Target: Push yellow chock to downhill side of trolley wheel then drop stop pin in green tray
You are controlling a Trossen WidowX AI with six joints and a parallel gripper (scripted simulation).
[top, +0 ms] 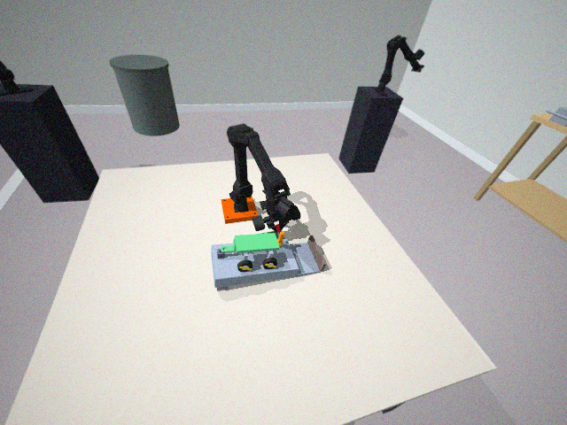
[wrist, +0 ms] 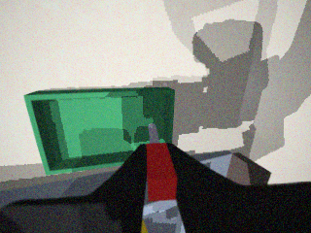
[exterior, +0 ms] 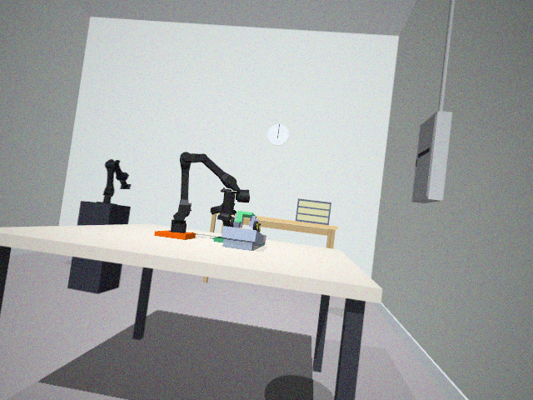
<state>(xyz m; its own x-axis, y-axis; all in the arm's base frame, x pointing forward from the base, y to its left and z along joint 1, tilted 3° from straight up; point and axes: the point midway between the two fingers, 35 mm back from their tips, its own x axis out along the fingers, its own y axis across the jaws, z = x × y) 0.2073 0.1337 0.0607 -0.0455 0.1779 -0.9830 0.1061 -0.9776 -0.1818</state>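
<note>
Fingers clamped on red-headed pin (wrist: 159,172), hanging above green tray (wrist: 99,128) w/ tip pointing into it, near middle of tabletop (top: 137,320); trolley (top: 256,241) on ramp (top: 229,274).

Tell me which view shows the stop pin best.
Wrist. The stop pin fills the centre there, its red head clamped in the gripper, grey tip over the green tray. In the top view it is a red sliver under the wrist. Exterior: too small to make out.
</note>
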